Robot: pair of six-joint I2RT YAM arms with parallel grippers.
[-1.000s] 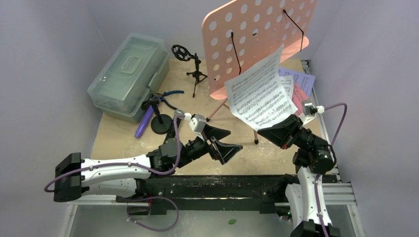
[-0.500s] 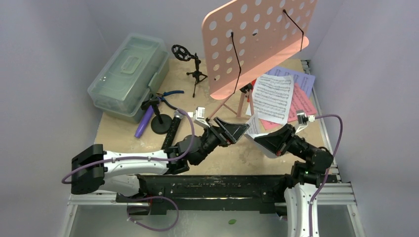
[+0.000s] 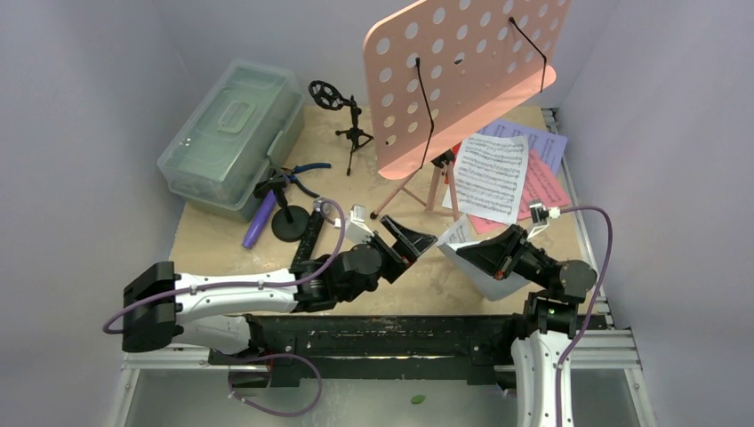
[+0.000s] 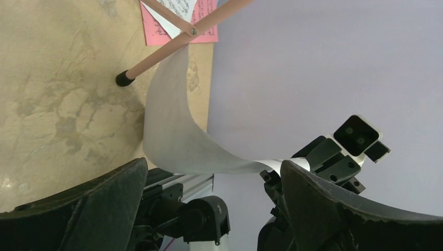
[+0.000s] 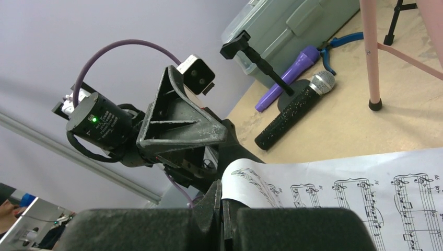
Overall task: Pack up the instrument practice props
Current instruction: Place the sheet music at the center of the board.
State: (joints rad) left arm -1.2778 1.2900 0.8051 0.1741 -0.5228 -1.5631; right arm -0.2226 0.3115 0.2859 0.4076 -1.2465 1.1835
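Right gripper point(image 5: 222, 203) pinched tight on the corner of the white sheet-music page point(image 5: 339, 191), which curls down toward the table point(image 4: 62, 104) beside a pink rack leg point(image 4: 156, 57). Left gripper point(image 4: 214, 180) fingers spread wide, page just ahead. Black-silver microphone point(image 5: 295, 107) lies flat on the table.

Music notation, on white, pink and purple pages; small label print on robot arm
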